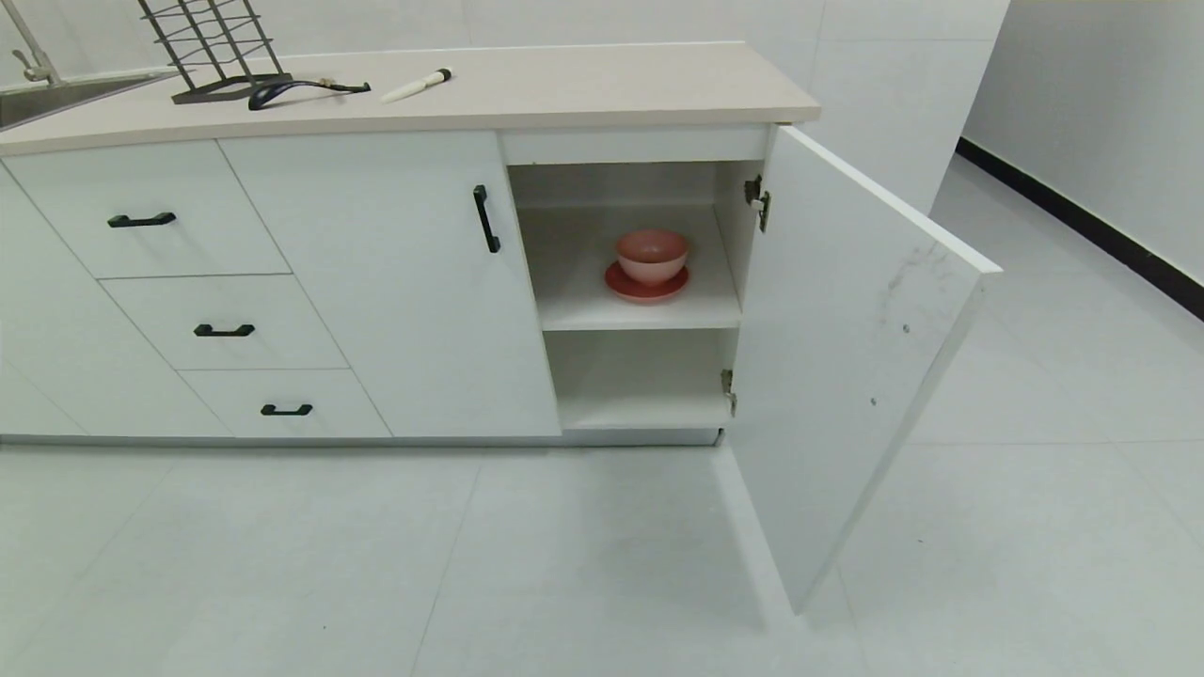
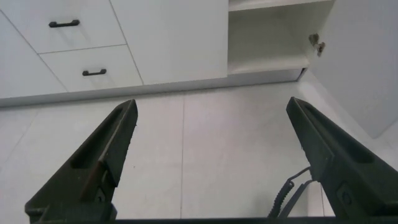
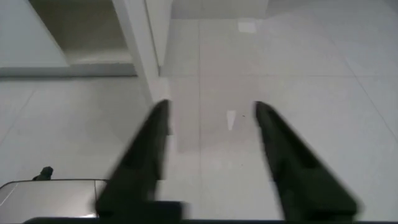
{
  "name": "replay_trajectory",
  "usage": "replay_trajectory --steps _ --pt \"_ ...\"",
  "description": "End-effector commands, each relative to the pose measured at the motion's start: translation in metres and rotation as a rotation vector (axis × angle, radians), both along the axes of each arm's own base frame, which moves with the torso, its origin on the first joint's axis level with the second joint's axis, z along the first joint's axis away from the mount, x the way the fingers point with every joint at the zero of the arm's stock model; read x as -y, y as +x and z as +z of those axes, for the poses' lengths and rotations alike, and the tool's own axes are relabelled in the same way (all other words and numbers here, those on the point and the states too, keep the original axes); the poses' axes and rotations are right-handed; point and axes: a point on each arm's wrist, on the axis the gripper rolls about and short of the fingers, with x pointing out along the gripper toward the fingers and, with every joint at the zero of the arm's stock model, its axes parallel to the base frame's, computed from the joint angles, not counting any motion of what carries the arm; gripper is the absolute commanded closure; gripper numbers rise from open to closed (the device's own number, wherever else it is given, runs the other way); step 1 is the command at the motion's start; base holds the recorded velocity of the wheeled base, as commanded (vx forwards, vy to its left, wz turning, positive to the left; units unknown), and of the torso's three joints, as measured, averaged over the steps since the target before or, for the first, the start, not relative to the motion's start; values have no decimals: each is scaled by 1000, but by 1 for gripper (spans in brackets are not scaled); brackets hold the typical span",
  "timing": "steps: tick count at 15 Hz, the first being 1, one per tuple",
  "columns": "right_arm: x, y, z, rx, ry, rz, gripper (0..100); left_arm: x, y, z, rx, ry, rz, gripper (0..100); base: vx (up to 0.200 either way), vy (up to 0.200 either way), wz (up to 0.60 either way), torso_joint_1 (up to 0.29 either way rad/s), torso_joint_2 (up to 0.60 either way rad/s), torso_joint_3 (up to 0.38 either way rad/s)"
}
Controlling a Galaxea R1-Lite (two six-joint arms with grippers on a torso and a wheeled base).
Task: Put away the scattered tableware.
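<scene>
Bowl (image 1: 651, 254), the pink one, is sitting on a red plate (image 1: 646, 286) on the upper shelf (image 1: 574, 306) of the cabinet (image 1: 376, 282), and the door (image 1: 847, 357) on that side is swung wide open.

Up on the surface (image 1: 611, 85) there's a white utensil (image 1: 417, 86) with a dark tip. A dark long-handled utensil (image 1: 306, 89) lies right at the base of a wire rack (image 1: 212, 52). A sink (image 1: 56, 94) sits at the far left end.

The left pincer (image 2: 211, 102) has its fingers spread wide with nothing between them. It hangs low over the floor (image 2: 205, 155), facing the bottom of the cabinet, with the drawers (image 2: 65, 25) off to one side. The right pincer (image 3: 211, 104) is parted too and holds nothing. It's over the floor tiles, just beside the edge of the open door. Both pincers are well apart from the bowl and plate, and from the stuff on the surface.
</scene>
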Motion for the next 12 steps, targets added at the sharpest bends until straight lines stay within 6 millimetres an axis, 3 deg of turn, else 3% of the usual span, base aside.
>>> replay_trajectory --steps 1,3,5,8,10,12 --pt "0 0 0 -3 1 0 100 0 0 0 -2 -8 2 0 0 0 0 0 0 0" --pt "0 0 2 11 -1 0 100 0 0 0 -2 -8 2 0 0 0 0 0 0 0" --pt "0 0 20 192 -33 13 100 0 0 0 -2 -8 2 0 0 0 0 0 0 0" --pt "-3 8 52 178 -29 195 100 0 0 0 -1 -3 2 0 0 0 0 0 0 0" --pt "-1 36 91 100 -6 201 100 0 0 0 -1 -2 2 0 0 0 0 0 0 0" --pt "3 96 116 150 -36 203 100 0 0 0 -2 -5 2 0 0 0 0 0 0 0"
